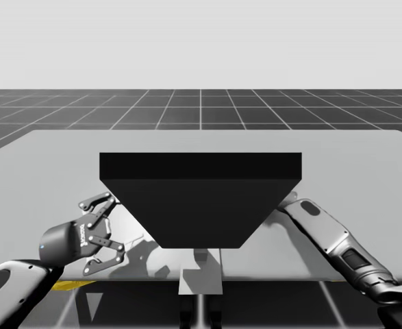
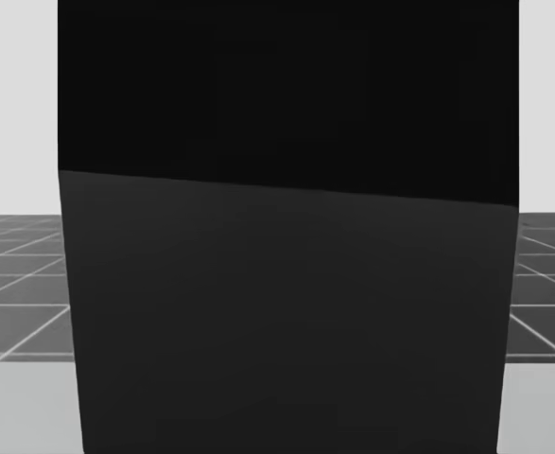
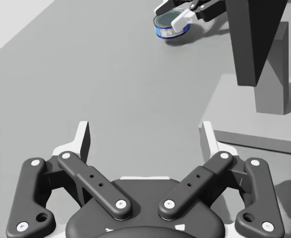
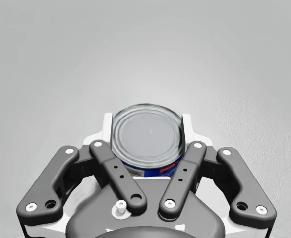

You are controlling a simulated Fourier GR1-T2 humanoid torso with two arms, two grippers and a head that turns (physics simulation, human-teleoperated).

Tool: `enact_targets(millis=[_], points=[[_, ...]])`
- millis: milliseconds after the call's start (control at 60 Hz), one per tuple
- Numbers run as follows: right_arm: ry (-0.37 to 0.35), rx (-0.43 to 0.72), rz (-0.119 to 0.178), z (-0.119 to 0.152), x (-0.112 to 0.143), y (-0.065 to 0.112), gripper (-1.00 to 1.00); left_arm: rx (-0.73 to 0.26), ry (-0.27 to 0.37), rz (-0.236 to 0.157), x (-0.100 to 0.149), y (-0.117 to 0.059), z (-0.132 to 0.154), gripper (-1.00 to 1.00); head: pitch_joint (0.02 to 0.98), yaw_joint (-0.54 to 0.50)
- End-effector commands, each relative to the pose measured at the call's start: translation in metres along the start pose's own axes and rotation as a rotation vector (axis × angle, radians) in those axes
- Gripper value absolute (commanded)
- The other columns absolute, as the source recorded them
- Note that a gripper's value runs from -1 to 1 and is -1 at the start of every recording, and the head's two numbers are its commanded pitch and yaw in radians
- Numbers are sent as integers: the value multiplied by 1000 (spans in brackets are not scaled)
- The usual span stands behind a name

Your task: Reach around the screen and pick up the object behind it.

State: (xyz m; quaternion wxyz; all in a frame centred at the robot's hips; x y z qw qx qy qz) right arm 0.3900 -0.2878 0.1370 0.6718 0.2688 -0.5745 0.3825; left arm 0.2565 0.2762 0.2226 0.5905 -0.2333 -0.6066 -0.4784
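Grasping is in hand: the blue can (image 4: 145,141) is seemingly clamped by the right gripper (image 4: 147,123) behind the screen (image 1: 201,205); lifting is called for. The left gripper (image 3: 145,136) is held open.

Bright, even light with no glare; soft grey shadows fall on the counter (image 1: 50,164) at the black screen's (image 1: 201,199) seven o'clock.

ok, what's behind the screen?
A short blue can, my right gripper shut on it. The gripper's links cover most of its side wall; in the high view the screen covers that whole spot.
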Motion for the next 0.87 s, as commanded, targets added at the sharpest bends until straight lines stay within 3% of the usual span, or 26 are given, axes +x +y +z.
enact_targets(millis=[17,200,367,417,467,517,567,650,800,817,867], points=[[-63,-189,40,28,10,-34,1000,5,-2,-3,2,2,0,-1000,171,11],[-103,-281,72,65,24,-52,1000,15,-2,-5,4,3,2,-1000,167,12],[-151,-351,117,103,58,-66,1000,20,-2,-5,4,5,2,-1000,168,6],[-165,-360,106,110,67,-66,1000,21,-4,-5,4,5,2,-1000,168,5],[-168,-363,117,116,73,-65,1000,21,-6,-4,5,6,1,-1000,167,3],[-181,-372,136,121,83,-64,1000,20,-8,-5,5,5,1,-1000,166,1],[-200,-380,173,127,99,-63,1000,19,-8,-6,5,5,0,-1000,164,2],[-257,-391,198,136,128,-61,1000,19,-6,-9,6,5,-1,-1000,164,1],[-370,-420,285,155,199,-53,1000,20,-7,-9,6,5,-1,-1000,166,-5],[-390,-430,305,159,212,-50,1000,20,-6,-9,5,5,-2,-1000,166,-6],[-410,-435,319,163,224,-48,1000,20,-6,-10,5,4,-2,-1000,166,-7]])
